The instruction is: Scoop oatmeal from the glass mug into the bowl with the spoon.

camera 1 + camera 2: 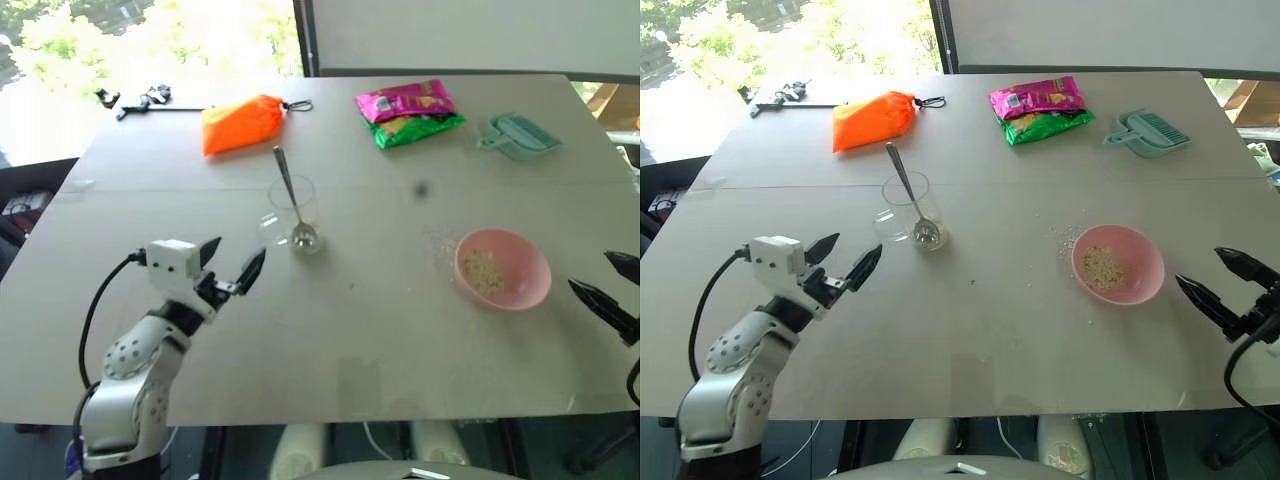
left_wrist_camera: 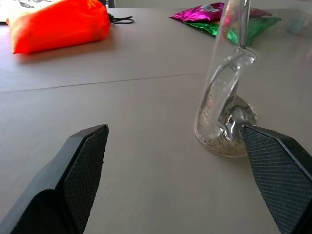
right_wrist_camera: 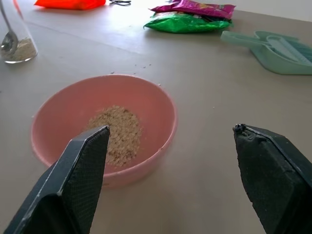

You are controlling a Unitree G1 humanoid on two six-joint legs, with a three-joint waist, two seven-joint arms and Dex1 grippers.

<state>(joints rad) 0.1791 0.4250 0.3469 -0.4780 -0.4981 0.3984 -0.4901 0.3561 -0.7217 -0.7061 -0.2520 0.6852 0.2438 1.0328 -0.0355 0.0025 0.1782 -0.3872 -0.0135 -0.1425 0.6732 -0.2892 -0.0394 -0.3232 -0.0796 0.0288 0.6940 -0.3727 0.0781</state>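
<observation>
While both grippers stand off from the work, we note the left gripper (image 1: 232, 262) has fingers wide apart and empty, near the glass mug (image 1: 291, 205) but not touching it. The right gripper (image 1: 1215, 280) is also spread and empty, just beside the bowl (image 1: 1118, 264).

The spoon (image 1: 290, 195) stands in the mug, its handle leaning out over the rim. Most of the oatmeal (image 3: 116, 131) lies in the bowl; a thin layer is left at the mug's bottom, and a few flakes lie scattered on the table (image 1: 380, 330) beside the bowl.

Risks, as we judge them: the leaning spoon could tip the light mug if a finger nudges the handle. A careless reach from the right could push the bowl and spill more flakes.

Count: one mug, one spoon, one bowl, two grippers. Also one orange pouch (image 1: 242, 122), two snack packets (image 1: 409, 112), one teal scoop (image 1: 521, 136).
</observation>
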